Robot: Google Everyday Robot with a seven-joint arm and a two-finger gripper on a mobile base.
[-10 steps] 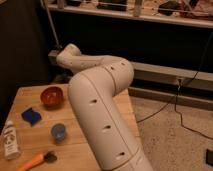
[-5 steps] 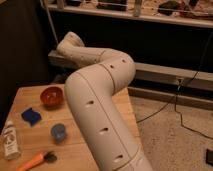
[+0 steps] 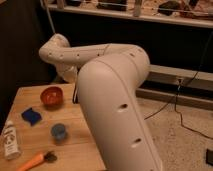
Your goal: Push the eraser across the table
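The light wooden table [image 3: 30, 95] stands at the lower left. The eraser does not show; it may be behind the arm. My white arm [image 3: 115, 100] fills the middle of the view, and its elbow [image 3: 56, 49] is raised above the table's far edge. From there the forearm [image 3: 69, 75] drops down behind the big link. My gripper shows partly just left of that link, over the table to the right of the bowl.
On the table are an orange bowl [image 3: 51, 96], a blue squarish sponge [image 3: 31, 116], a small blue cup [image 3: 59, 132], a white bottle [image 3: 10, 141] and an orange toy carrot. Metal shelving [image 3: 150, 20] runs behind. Cables [image 3: 185, 115] lie on the floor at right.
The arm's elbow has risen and swung to the left. The big link now covers more of the table's right side. The things on the table have not moved.
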